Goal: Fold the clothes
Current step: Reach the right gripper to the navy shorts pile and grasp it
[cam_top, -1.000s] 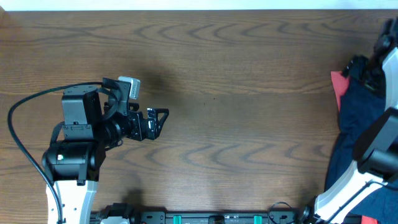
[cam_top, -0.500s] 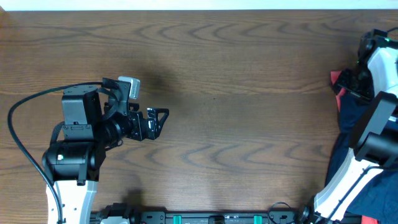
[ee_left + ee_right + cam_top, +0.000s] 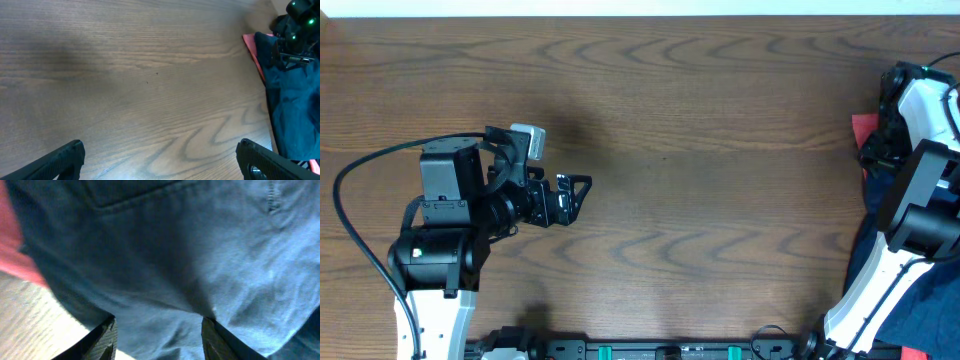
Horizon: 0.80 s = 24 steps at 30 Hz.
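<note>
Navy shorts: the dark navy denim shorts (image 3: 200, 255) lie heaped at the right edge of the brown wood-grain table (image 3: 700, 120). They partly cover a flat red cloth garment (image 3: 863, 128) that pokes out at the heap's far left.
Right gripper: the right gripper (image 3: 159, 336) is down on the far end of the heap. Its black fingers (image 3: 107, 339) stand partly apart with a hump of denim between them; I cannot tell whether they have bitten.
Left gripper: the left gripper (image 3: 575, 196) hovers over bare wood on the left, well apart from the cloth, jaws spread wide and holding nothing.
Risk, thin bite: the fingers seem to straddle a smooth stretch of cloth, not a hem or waistband. A shallow pinch could slip out once the arm lifts.
Risk, double pick: the red garment lies just beside one finger and seemingly under the denim. A deep bite may catch both layers and drag the wrong piece along.
Risk, fall: the heap runs out of the overhead view at the right. A pull that way, or a lost pinch, could send cloth off the table.
Risk, tangle: the shorts are crumpled, and legs and waist cannot be told apart here. Lifted from the middle, they would likely hang bunched and be hard to lay flat.
Risk, one arm: with the left gripper so far off, the shorts must first be dragged to the middle, and friction on the wood may roll them.
</note>
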Motion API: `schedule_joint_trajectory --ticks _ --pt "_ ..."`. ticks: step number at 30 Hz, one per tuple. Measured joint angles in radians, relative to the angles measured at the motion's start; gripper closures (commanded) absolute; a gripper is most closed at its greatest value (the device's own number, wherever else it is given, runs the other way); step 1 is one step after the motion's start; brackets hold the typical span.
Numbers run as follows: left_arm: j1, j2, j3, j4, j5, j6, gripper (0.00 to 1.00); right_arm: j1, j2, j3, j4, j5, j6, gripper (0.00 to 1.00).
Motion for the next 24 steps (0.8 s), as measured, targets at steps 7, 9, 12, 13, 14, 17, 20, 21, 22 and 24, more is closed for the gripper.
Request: schedule_joint_trajectory --ticks 7,9,12,13,14,17,20,21,22,24 --pt "0.000 0.000 0.000 -0.001 0.000 0.000 0.02 0.000 0.000 -0.083 0.114 -0.108 -0.042 0.30" --pt "0.000 0.000 0.000 -0.001 0.000 0.000 0.02 0.000 -0.004 -0.085 0.117 -0.177 -0.078 0.29" --pt "0.000 0.000 0.000 -0.001 0.000 0.000 0.02 0.000 -0.005 -0.085 0.113 -0.210 -0.111 0.28" --pt "0.000 0.000 0.000 -0.001 0.000 0.000 0.02 0.000 -0.006 -0.085 0.111 -0.208 -0.114 0.28" --pt "0.000 0.000 0.000 -0.001 0.000 0.000 0.02 0.000 -0.006 -0.085 0.106 -0.200 -0.112 0.29" --pt "0.000 0.000 0.000 -0.001 0.000 0.000 0.02 0.003 -0.006 -0.090 0.076 -0.129 -0.076 0.35" --pt "0.000 0.000 0.000 -0.001 0.000 0.000 0.02 0.004 -0.006 -0.103 0.042 -0.039 -0.024 0.71" --pt "0.000 0.000 0.000 -0.001 0.000 0.000 0.02 0.004 -0.006 -0.104 0.040 -0.021 -0.011 0.90" --pt "0.000 0.000 0.000 -0.001 0.000 0.000 0.02 0.004 -0.006 -0.104 0.043 -0.010 0.001 0.99" --pt "0.000 0.000 0.000 -0.001 0.000 0.000 0.02 0.005 -0.006 -0.104 0.044 -0.005 0.019 0.99"
